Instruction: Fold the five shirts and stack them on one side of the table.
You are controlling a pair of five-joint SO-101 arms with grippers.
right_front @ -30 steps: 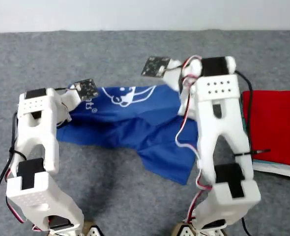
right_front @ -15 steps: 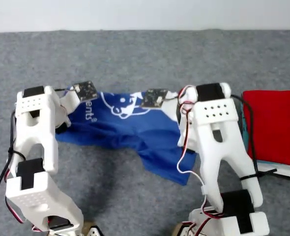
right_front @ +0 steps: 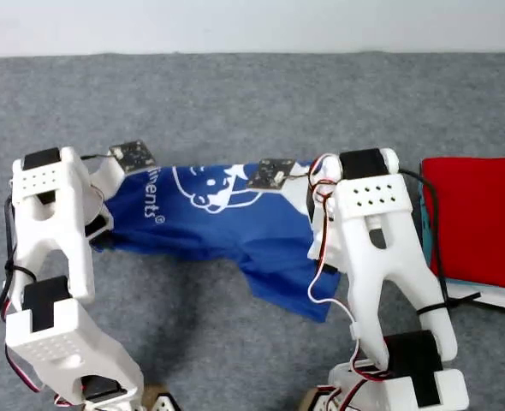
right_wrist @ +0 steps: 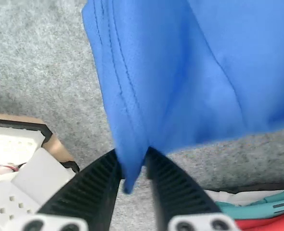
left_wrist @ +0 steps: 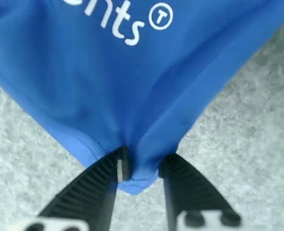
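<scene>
A blue shirt (right_front: 222, 224) with white print hangs stretched between my two arms over the grey table. My left gripper (left_wrist: 141, 168) is opening around the blue shirt (left_wrist: 142, 86) at its edge; in the high view this arm (right_front: 51, 218) stands at the left. My right gripper (right_wrist: 132, 166) is shut on a bunched fold of the blue shirt (right_wrist: 190, 82); its arm (right_front: 368, 214) stands right of centre. A loose part of the shirt droops to the table in front (right_front: 291, 287). A red folded shirt (right_front: 479, 218) tops a stack at the right edge.
Under the red shirt lie teal and white folded layers (right_front: 492, 295). The grey carpeted table (right_front: 235, 94) is bare behind the arms. A white wall (right_front: 252, 26) runs along the far edge. The right arm's base (right_wrist: 17, 168) shows in its wrist view.
Both grippers have pulled the blue shirt toward the near side. The right gripper dropped lower and nearer; the left arm shifted left, stretching the shirt out.
</scene>
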